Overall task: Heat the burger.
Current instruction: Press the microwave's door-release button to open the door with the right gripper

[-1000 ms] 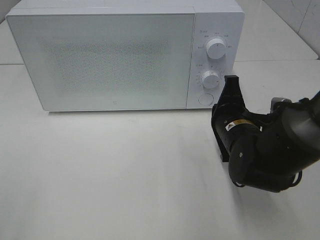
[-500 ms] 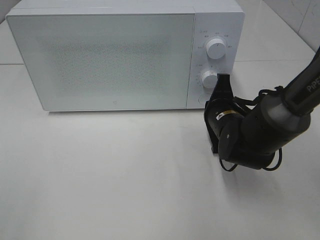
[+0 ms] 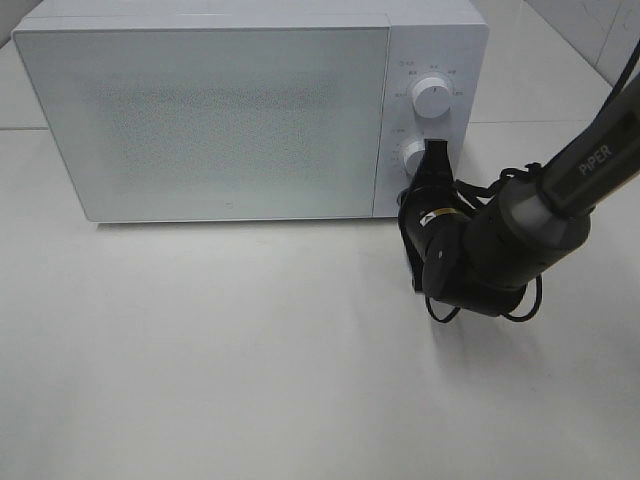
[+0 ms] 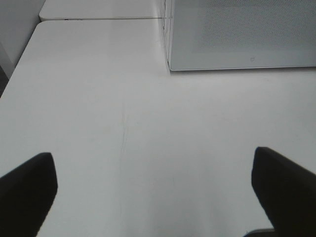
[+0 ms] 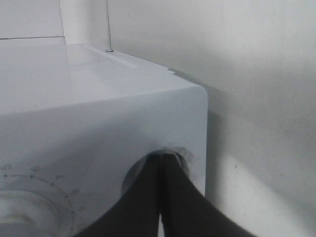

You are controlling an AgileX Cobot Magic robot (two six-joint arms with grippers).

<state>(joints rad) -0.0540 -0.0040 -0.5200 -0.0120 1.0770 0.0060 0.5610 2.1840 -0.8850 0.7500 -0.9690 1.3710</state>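
White table (image 3: 250, 380) is seen from high up, and a white tiled wall (image 3: 600, 35) is seen at 1 o'clock. A white microwave (image 3: 220, 110) is set at 12 o'clock on the table, and its door is shut. The burger cannot be seen anywhere. The right gripper (image 5: 161, 165) is squeezed tight together, and nothing is held in it. Its tips are touching the round button (image 5: 133, 175) at the 4 o'clock corner of the microwave's front, under two white knobs (image 3: 432, 95). The left gripper (image 4: 155, 197) is spread wide over the table, and nothing is held.
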